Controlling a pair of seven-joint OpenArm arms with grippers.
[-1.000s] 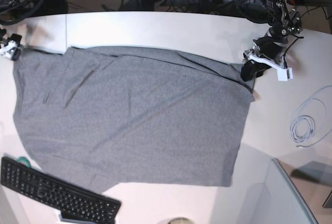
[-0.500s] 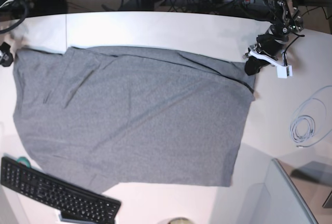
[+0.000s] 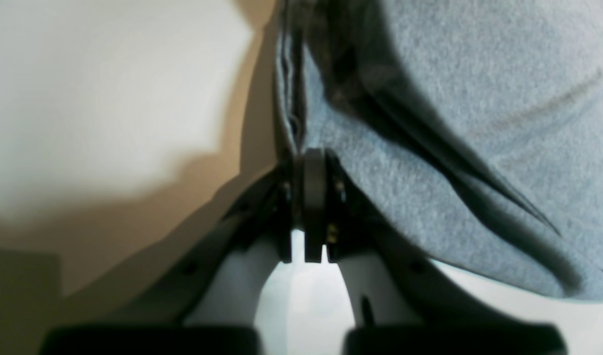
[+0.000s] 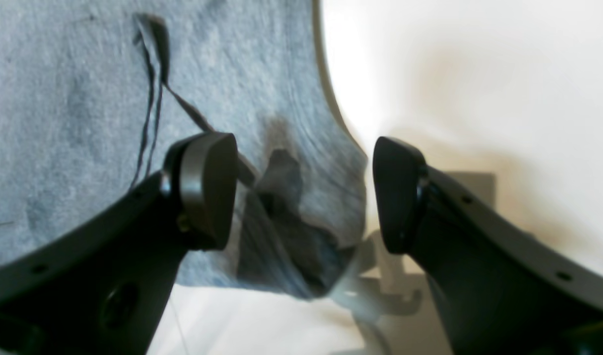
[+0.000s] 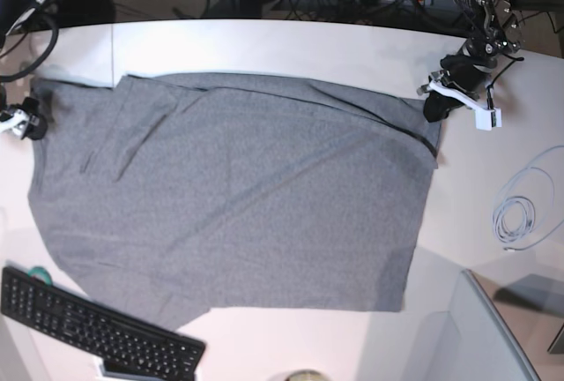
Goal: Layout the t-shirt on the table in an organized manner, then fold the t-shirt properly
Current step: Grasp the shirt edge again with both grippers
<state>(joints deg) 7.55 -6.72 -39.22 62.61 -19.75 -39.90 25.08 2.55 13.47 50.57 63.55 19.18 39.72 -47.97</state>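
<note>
the heather-grey t-shirt (image 5: 233,200) lies spread across the middle of the white table (image 5: 264,46), its front edge near the keyboard (image 5: 92,328) at the front-left corner. the left gripper (image 3: 313,197) has its jaws pressed together on the hem fold at the shirt's far-right corner, while the right gripper (image 4: 301,192) hangs with jaws wide apart over the shirt's left edge, holding nothing. the main risk, as i judge it, is a one-sided pull: with only one corner clamped, any tug could drag the whole shirt sideways and deepen the diagonal creases rather than flatten them. the pinch looks thin, so the knit could slip free. the front edge could also ride onto the keyboard. count: one t-shirt, one table, two grippers, one keyboard, one coiled white cable (image 5: 515,218) near the right edge.
</note>
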